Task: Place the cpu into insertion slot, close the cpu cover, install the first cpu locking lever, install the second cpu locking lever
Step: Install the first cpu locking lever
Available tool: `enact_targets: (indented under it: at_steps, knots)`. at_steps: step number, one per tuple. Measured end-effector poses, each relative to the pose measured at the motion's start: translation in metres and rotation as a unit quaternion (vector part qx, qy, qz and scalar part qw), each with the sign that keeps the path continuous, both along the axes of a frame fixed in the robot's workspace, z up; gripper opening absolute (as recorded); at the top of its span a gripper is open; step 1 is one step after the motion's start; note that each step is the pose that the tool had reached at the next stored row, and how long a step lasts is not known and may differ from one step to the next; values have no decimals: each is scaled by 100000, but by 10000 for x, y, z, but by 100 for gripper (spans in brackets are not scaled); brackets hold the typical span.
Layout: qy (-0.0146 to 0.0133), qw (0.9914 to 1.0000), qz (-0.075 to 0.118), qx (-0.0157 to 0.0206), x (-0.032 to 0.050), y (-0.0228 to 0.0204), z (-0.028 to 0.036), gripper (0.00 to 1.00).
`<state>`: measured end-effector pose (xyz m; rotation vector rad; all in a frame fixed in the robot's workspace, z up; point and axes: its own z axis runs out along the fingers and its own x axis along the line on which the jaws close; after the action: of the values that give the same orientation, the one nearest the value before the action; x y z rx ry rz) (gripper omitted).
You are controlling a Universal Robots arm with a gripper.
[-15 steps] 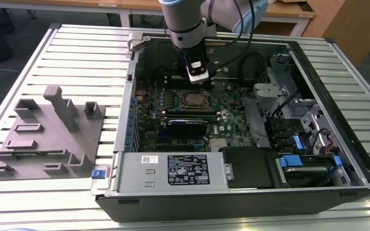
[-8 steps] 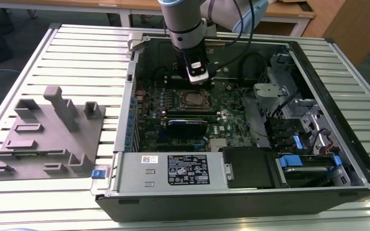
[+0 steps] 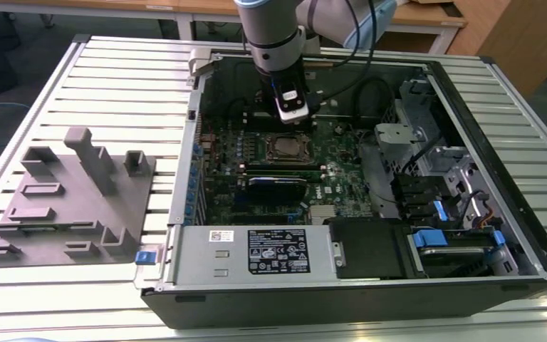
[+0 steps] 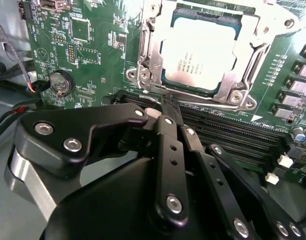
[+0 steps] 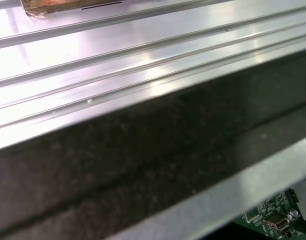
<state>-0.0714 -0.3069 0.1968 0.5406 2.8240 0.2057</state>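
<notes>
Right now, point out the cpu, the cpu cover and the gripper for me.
cpu [image 4: 200, 52], second wrist view, middle of its silvery top.
cpu cover [image 4: 151, 55], second wrist view, the frame's side bar beside the chip.
gripper [image 4: 172, 111], second wrist view, fingertips near the frame's edge.

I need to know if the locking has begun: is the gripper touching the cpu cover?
Cannot tell. In the second wrist view the gripper ends right at the cpu cover edge, hiding any gap.

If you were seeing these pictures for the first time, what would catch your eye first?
The open computer case on the slatted table, with the arm reaching down into it. In the second wrist view, the cpu sits in its socket with the cpu cover closed around it, and the black gripper hangs just beside the socket, above the memory slots.
</notes>
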Motion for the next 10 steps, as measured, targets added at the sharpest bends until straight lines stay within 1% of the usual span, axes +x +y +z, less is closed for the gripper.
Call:
enact_targets:
  at_steps: [1,2,3,5,6,10]
  knots:
    - [-28,100000,-17,38,0,0,1,11]
    - [-117,100000,-49,177,-1,0,1,11]
    - [-233,99999,-78,355,-1,0,0,11]
    - [-452,99995,-106,839,-1,1,-2,11]
    - [-578,99994,-109,961,-1,1,-3,11]
    - [-1149,99988,-102,995,-7,1,-17,11]
